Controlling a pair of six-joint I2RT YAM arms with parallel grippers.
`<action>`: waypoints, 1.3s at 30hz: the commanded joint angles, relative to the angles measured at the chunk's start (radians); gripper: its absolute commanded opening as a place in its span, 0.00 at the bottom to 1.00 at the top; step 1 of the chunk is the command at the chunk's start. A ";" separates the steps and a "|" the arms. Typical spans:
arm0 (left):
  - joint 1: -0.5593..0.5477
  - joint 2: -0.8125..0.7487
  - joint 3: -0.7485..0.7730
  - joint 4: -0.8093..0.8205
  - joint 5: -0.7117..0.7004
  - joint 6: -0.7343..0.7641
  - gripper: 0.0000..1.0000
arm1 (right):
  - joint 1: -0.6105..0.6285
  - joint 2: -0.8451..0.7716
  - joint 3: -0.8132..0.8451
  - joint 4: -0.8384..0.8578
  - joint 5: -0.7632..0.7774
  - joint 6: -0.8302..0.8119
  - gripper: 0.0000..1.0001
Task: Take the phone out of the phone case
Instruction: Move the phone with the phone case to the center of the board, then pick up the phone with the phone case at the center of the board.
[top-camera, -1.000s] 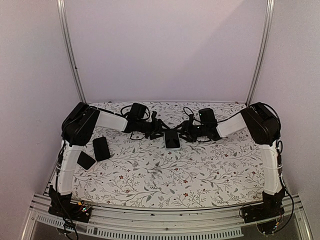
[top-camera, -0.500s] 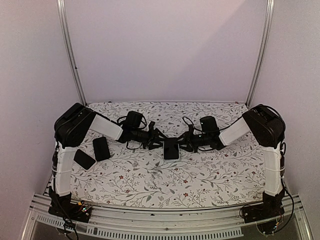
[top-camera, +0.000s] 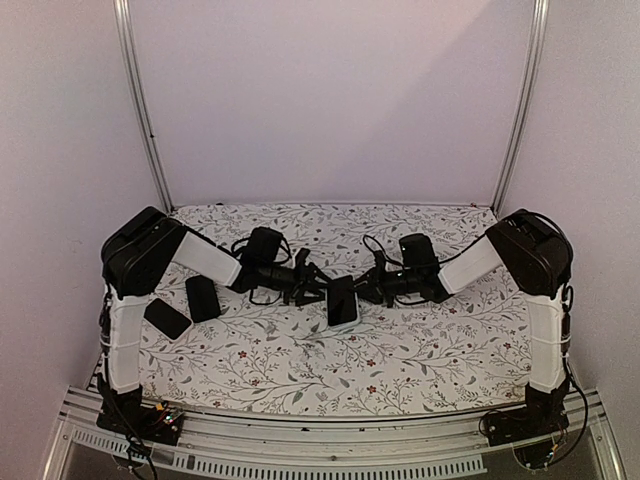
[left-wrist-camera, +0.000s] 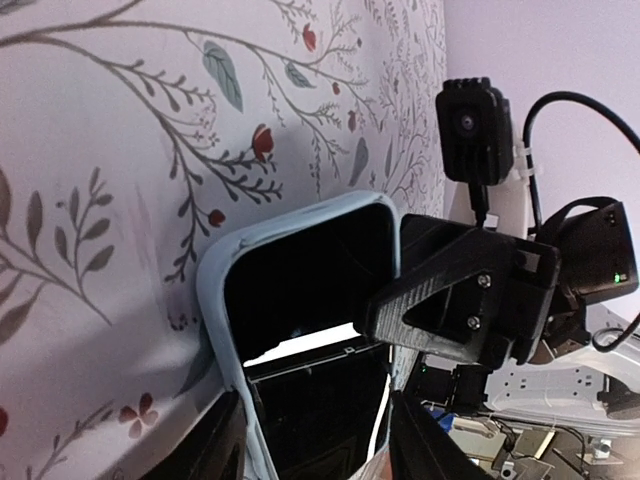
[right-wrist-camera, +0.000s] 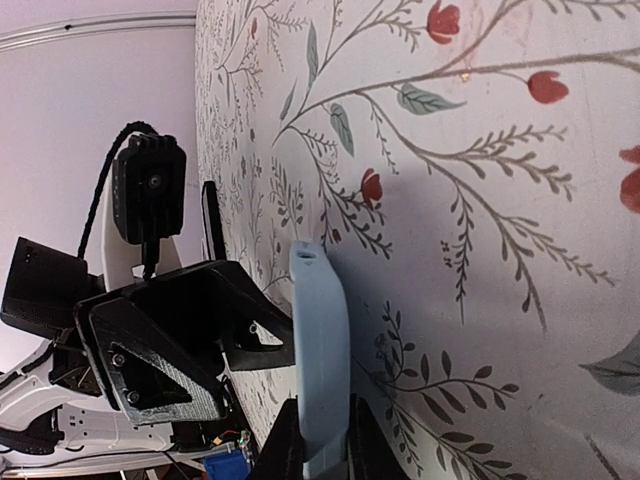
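Where left claw (top-camera: 316, 287) meets right claw (top-camera: 364, 290) | phone case (top-camera: 342, 304) between

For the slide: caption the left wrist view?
Two-arm work: phone in blue case by part-open left end effector, right end effector clamping the far end, floral table behind.

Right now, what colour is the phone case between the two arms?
Pale blue. The phone case shows best in the left wrist view, seen face-on.

My left arm (top-camera: 210, 258) and right arm (top-camera: 468, 262) reach low inward, left gripper (top-camera: 318, 287) part open and right gripper (top-camera: 363, 290) clamped on the case (right-wrist-camera: 320, 350).
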 joint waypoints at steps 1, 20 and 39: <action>0.023 -0.099 -0.032 -0.017 0.034 0.082 0.50 | -0.005 -0.040 -0.013 0.037 -0.073 -0.008 0.00; 0.096 -0.233 0.000 -0.326 0.298 0.497 0.68 | -0.027 -0.184 0.053 -0.131 -0.449 -0.167 0.00; 0.021 -0.198 -0.095 0.111 0.490 0.150 0.48 | 0.047 -0.138 0.182 -0.351 -0.574 -0.374 0.00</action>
